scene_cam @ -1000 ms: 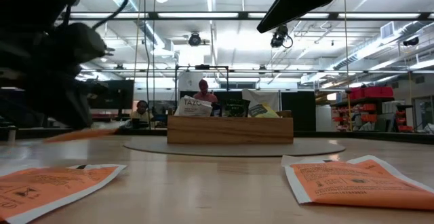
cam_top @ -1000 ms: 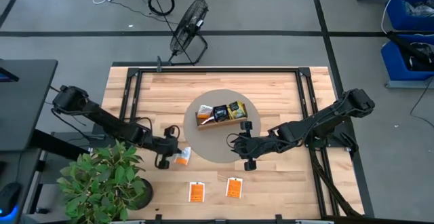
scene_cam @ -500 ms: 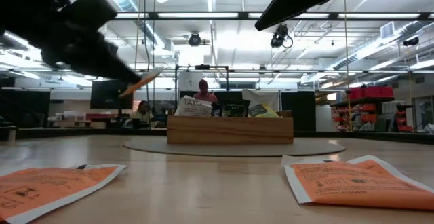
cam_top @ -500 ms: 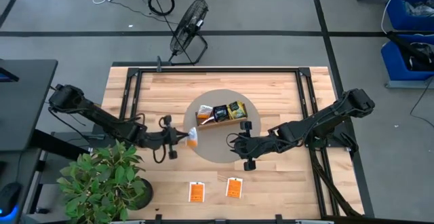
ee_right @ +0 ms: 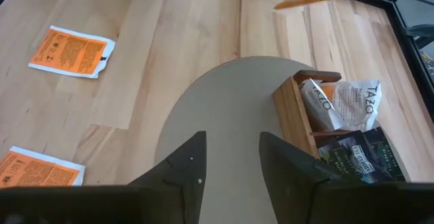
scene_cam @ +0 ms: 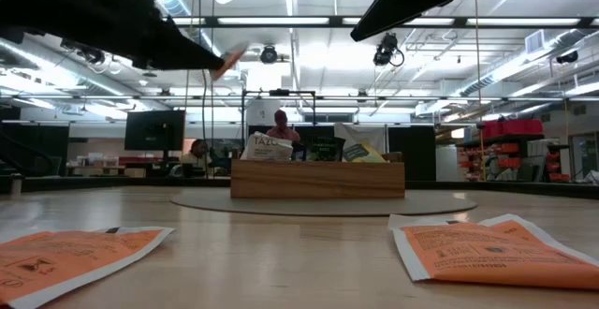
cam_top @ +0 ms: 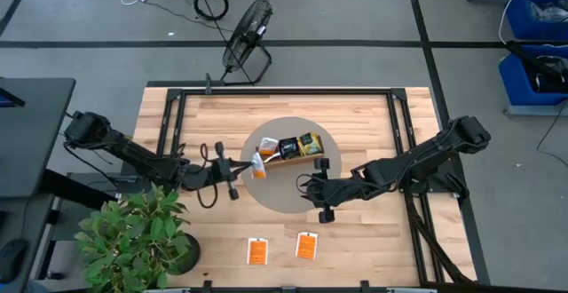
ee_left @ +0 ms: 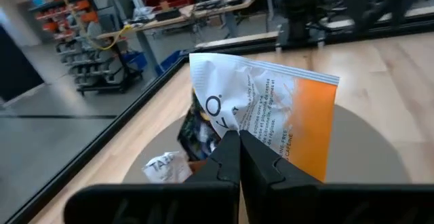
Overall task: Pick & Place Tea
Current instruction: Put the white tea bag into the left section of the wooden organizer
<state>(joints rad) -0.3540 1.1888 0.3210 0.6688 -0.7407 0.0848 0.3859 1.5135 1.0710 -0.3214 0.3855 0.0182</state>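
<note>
My left gripper (cam_top: 245, 166) is shut on a white-and-orange tea packet (ee_left: 271, 108) and holds it in the air just left of the wooden tray (cam_top: 288, 149). The tray stands on a round tan disc (cam_top: 284, 191) and holds a white packet (ee_right: 352, 102), a dark one and a yellow-green one. Two orange tea packets (cam_top: 257, 251) (cam_top: 306, 245) lie flat on the table near its front edge. My right gripper (ee_right: 230, 163) hovers open over the disc's near right part, with nothing between its fingers. My left gripper pinches the packet at one edge (ee_left: 236, 133) between its two fingertips. The fingers come nearly level from the table's left. The packet stands out beyond the fingertips, lifted clear of the table, its printed face showing in the left wrist view.
A potted green plant (cam_top: 133, 235) stands at the table's near left corner. A black metal frame (cam_top: 284, 91) runs along the table's far and side edges. Bare wood lies between the disc and the two orange packets.
My left gripper has risen and moved toward the tray, tipping up from pointing down to almost level. It has stayed shut on the white-and-orange packet, which has come off the table and now hangs in the air beside the tray's left end.
</note>
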